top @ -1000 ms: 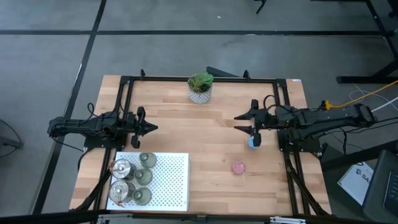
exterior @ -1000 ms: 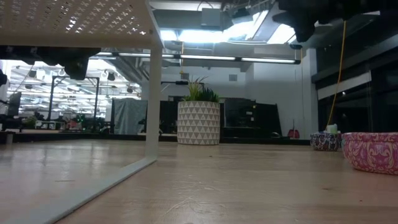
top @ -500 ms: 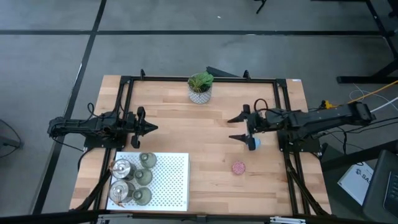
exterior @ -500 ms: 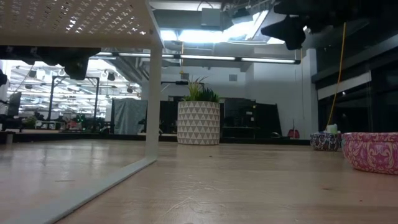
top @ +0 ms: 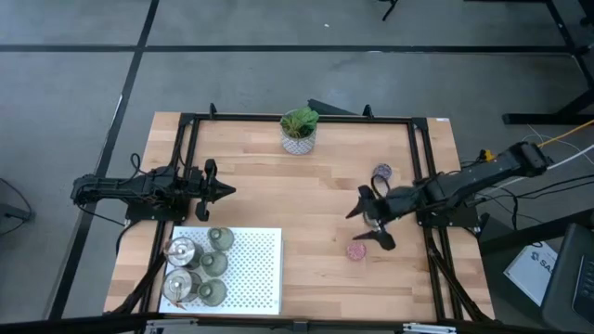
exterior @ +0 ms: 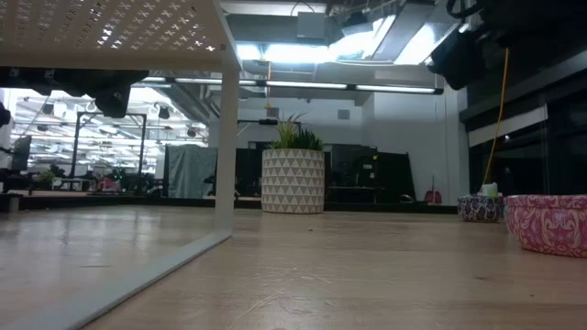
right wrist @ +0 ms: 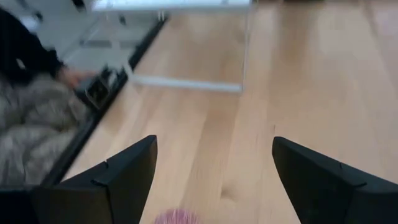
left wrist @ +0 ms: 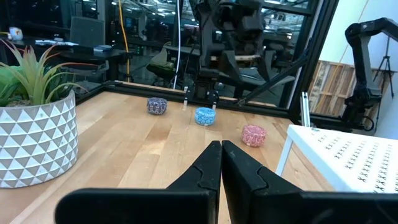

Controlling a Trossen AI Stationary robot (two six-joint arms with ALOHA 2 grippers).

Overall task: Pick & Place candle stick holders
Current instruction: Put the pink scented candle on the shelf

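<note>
From above, we take the pink holder as our landmark. The right gripper hangs just beside it on the plant side, fingers spread wide and empty. The blue holder is hidden under that gripper here; the speckled purple holder sits farther toward the plant. Well away from the pink holder, five holders, the two silver holders among them, stand on the white perforated tray. The left gripper waits beside that tray, fingers pressed together.

At desk level, we see the pink holder large at the edge, the purple one behind it, nothing gripping either.

The left wrist view shows purple, blue and pink in a row, the right arm looming over them.

In the right wrist view a sliver of pink shows between the spread fingers (a good sign of alignment).

We judge the step in hand to be the approach to the pink holder; next we would lower, centre over it and close.
</note>
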